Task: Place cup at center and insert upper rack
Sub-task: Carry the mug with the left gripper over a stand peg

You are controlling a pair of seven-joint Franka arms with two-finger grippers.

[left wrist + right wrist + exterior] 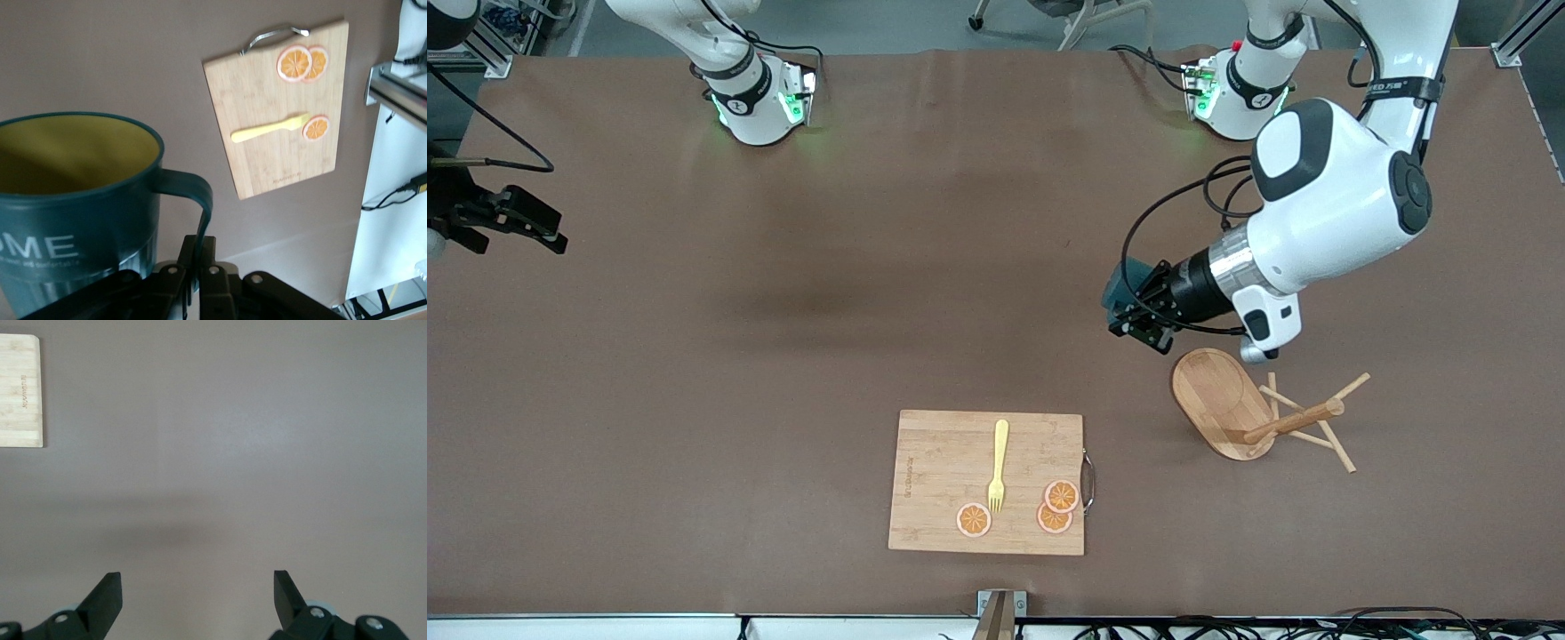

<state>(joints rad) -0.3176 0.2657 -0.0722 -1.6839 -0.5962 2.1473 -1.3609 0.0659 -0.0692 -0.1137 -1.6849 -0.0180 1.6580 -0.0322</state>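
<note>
Above table, left pincer (1131, 313) pinching cup (80, 207) handle.

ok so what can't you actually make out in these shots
- Cup, front view: mostly covered by the left gripper; only a teal edge shows.
- Cup, left wrist view: base and lettering cut off by the frame edge and the fingers.
- Upper rack: absent from both wrist views.
- Cutting board, right wrist view: only one end inside the frame.
- Right gripper: open over bare table.
</note>
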